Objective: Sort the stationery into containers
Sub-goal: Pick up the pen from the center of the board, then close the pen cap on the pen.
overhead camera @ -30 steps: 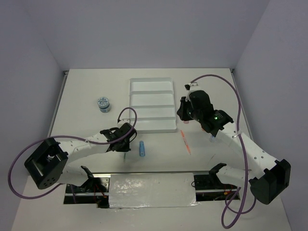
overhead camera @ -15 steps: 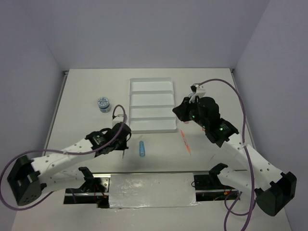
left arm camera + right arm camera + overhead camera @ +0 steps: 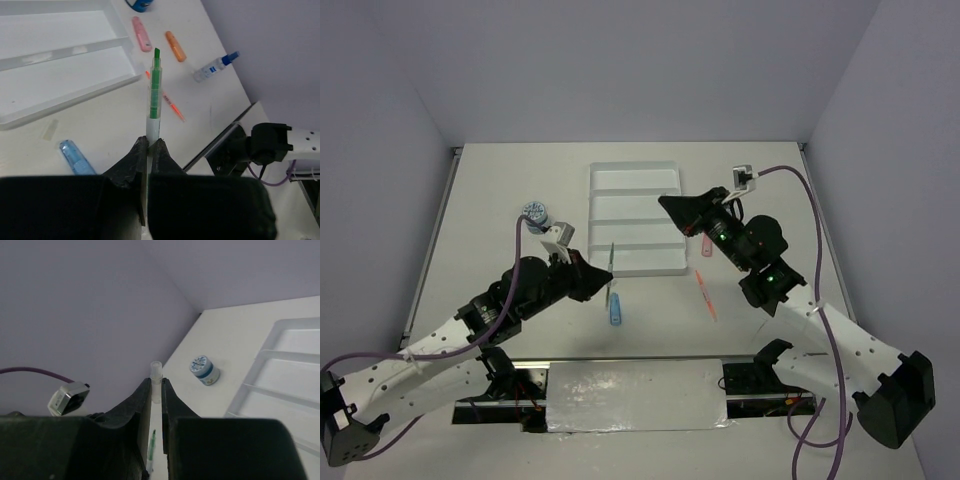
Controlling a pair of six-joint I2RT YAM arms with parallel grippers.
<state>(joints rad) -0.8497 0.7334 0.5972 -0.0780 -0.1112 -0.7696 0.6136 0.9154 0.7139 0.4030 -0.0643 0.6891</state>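
Movement since the earlier overhead frames is showing in both arms. In the top view the left gripper [image 3: 597, 281], which was down at the white table [image 3: 500, 180] half a second ago, is now riding higher and farther forward. It is pinching a thin green pen with a clear barrel [image 3: 611, 262] clear of the surface, by the near edge of the white rectangular plastic tray with four long compartments [image 3: 635, 168]. The right gripper [image 3: 667, 203] is now reaching in over the tray's right side, where earlier it was hanging just off that edge. The short blue stick [image 3: 615, 310], the thin orange pen [image 3: 706, 293] and the round blue-white patterned tub [image 3: 535, 212] are lying where they were.

In the left wrist view the two fingers are clamping the pen's white middle, and its green tip is pointing past the tray's corner. A short pink stick [image 3: 141, 40], a short orange stick [image 3: 175, 46] and a white-blue tube [image 3: 215, 67] are lying on the table beyond.

In the right wrist view the fingers are standing almost together, leaving a narrow slit. A small clear cylinder [image 3: 156, 382] is showing at their tips, and they are gripping it.
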